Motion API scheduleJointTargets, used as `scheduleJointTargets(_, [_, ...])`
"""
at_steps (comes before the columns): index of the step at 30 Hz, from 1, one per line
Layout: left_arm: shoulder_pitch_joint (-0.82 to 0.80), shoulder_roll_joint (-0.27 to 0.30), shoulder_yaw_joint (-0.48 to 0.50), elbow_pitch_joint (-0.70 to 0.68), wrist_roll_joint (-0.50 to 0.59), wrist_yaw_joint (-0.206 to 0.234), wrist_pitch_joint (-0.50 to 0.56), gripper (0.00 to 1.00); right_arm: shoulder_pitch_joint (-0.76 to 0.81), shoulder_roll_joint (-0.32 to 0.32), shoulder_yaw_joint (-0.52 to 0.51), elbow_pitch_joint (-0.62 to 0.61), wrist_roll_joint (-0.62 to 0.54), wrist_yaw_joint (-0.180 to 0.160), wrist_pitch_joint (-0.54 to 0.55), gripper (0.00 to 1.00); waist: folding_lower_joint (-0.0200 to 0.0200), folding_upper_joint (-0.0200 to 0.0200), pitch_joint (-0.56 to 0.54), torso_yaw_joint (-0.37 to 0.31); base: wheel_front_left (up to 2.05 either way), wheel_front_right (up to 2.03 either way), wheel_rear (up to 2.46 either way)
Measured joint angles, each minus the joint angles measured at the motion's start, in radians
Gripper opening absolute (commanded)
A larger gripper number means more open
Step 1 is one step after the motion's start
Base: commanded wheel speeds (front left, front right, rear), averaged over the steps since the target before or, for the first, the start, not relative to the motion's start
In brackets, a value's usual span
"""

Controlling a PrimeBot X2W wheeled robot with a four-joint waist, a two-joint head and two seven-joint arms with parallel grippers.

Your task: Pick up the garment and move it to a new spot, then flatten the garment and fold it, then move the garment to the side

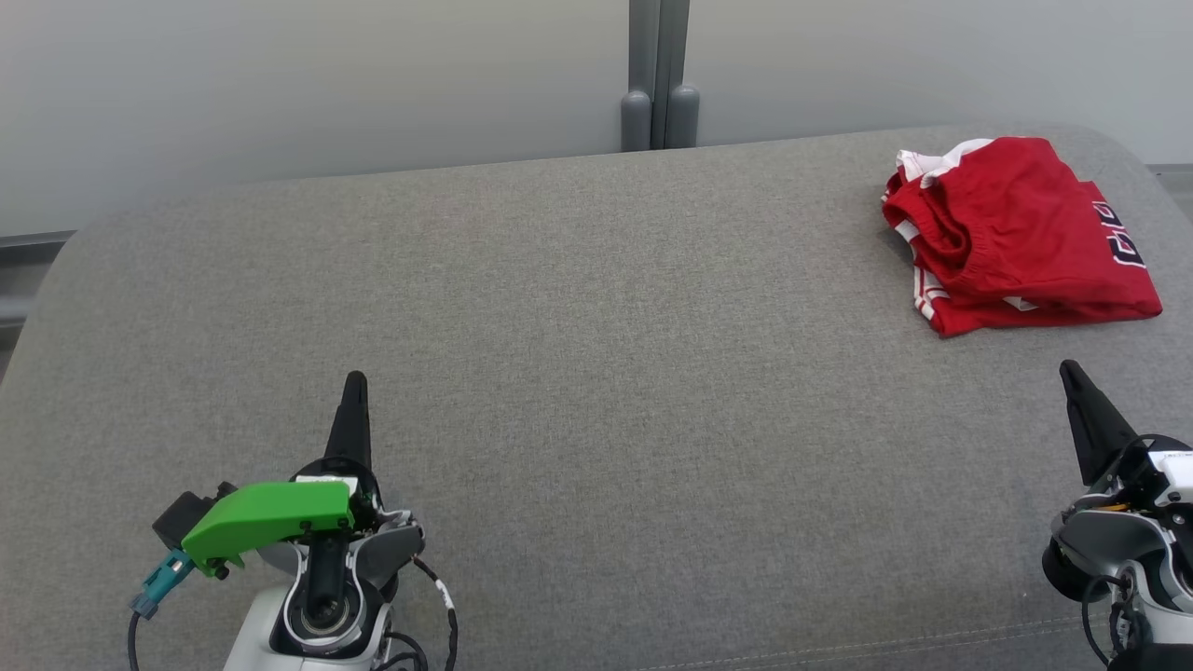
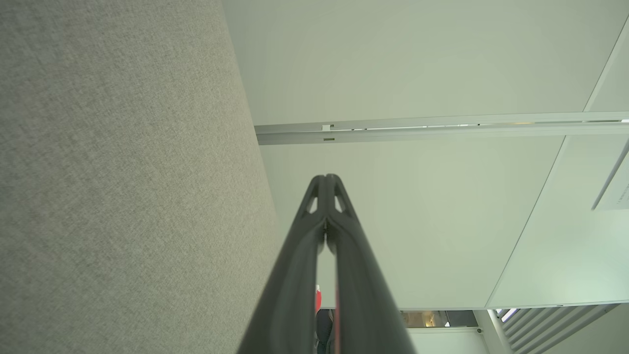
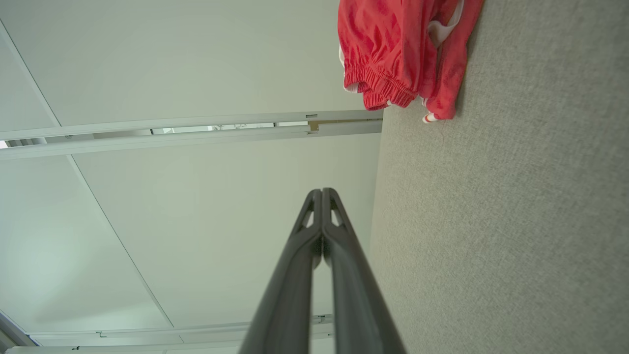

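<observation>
Under a pale partition wall the grey fabric surface spreads out before us. On its far right corner lies a pair of red shorts with white trim, an elastic waistband and dark lettering, doubled over into a compact bundle. Its long axis runs side to side across our head view and slants a little downward toward the right edge. The gathered waistband is turned inward, toward the middle of the surface. Our right gripper sits just this side of the bundle, fingers pressed together and holding nothing. It points up toward the near hem, higher than the cloth and not touching it. Our left gripper, likewise closed and empty, rests well apart from the shorts on the other side of the surface. We judge that any reach for the shorts belongs to the right arm: part the jaws first, then tip down and lower, moving forward and to the left, to reach them.
</observation>
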Motion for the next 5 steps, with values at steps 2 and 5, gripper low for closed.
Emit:
scheduleJointTargets(2, [0.0,0.0,0.0,0.0,0.0,0.0,0.0,0.0,0.0,0.0,0.0,0.0,0.0,0.0,0.0,0.0,0.0,0.0,0.0,0.0,0.0,0.0,0.0])
scheduleJointTargets(5, [0.0,0.0,0.0,0.0,0.0,0.0,0.0,0.0,0.0,0.0,0.0,0.0,0.0,0.0,0.0,0.0,0.0,0.0,0.0,0.0,0.0,0.0,0.0])
